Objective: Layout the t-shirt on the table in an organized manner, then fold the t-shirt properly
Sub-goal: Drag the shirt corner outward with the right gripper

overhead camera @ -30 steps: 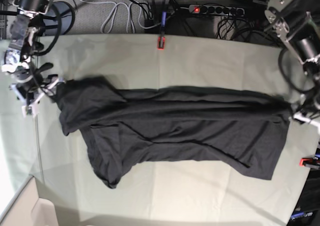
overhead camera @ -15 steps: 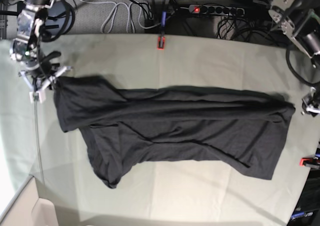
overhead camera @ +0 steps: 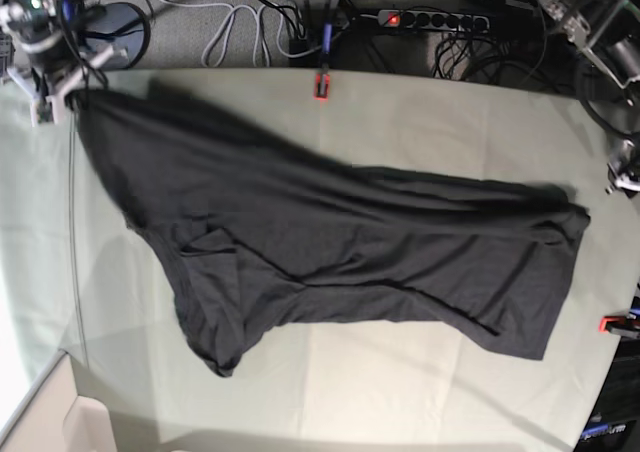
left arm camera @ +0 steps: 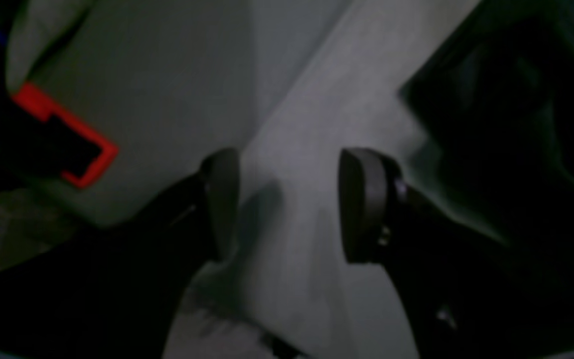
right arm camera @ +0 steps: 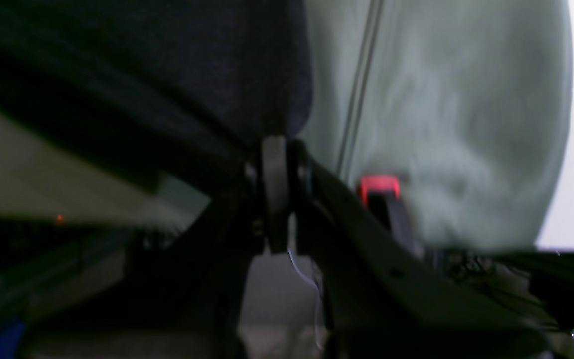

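You see the t-shirt [overhead camera: 330,252] lying across the middle of the table [overhead camera: 420,122], a large piece of dark charcoal knit, almost black, with no logo showing on the side that faces up. It is not flat: long creases run along its length, one flap is folded over near its lower left part, and its lower left end hangs down in a rounded point toward the near edge of the table. One corner of it is drawn out in a long taut wedge up to the far left corner of the table, where your right gripper [overhead camera: 62,94] has it; in the right wrist view the two jaws are pressed together with the dark cloth [right arm camera: 177,75] pinched at their tips [right arm camera: 277,149]. The other end of the shirt reaches close to the right edge of the table and ends there in a fairly straight hem. Your left gripper [left arm camera: 287,199] is beside that end, over the bare pale grey-green cover [left arm camera: 312,124]; its jaws stand partly apart and nothing is between them, and the shirt [left arm camera: 506,109] is only a dark mass at the side of that view. A red-orange clamp [overhead camera: 321,84] sits on the far edge of the table, another clamp [overhead camera: 613,324] on the right edge.
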Motion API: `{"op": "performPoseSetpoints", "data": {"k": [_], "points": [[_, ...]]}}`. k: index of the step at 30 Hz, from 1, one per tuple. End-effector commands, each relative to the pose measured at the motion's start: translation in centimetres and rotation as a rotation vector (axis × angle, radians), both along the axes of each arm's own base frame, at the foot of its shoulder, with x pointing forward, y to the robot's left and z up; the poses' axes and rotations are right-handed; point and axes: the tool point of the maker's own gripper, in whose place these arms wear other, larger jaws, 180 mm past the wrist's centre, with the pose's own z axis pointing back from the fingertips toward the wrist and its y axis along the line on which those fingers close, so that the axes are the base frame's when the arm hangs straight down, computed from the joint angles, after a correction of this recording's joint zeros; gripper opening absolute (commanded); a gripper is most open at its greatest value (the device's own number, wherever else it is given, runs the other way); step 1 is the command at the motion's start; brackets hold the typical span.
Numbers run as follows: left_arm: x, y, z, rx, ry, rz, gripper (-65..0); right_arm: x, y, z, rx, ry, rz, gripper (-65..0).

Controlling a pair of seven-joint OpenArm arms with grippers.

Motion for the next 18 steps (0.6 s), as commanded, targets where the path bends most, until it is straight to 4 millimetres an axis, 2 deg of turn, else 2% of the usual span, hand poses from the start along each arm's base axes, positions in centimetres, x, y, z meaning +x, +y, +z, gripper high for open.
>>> {"op": "performPoseSetpoints", "data": {"k": [1,8,13,18], "points": [[0.6,1.1,1.4,0.032,-0.034,0.004,-30.9,-0.7,0.1,0.7,0.008,-0.009,0.03,-65.0],[-2.3,-0.1,-1.1,0.009,0.04,-0.004,-28.3,-5.3,-3.1,0.7,-0.041,0.062,-0.082,-65.0],[-2.7,-0.2,-0.8,0.028,0.04,-0.015,-28.3,-5.9,-4.4,1.2,-0.067,0.062,-0.118,-65.0],[-0.8,-3.4,0.2,-0.009,-0.072,-0.04,-28.3,-5.6,-4.4,1.3,-0.067,0.054,-0.116,-65.0]]}}
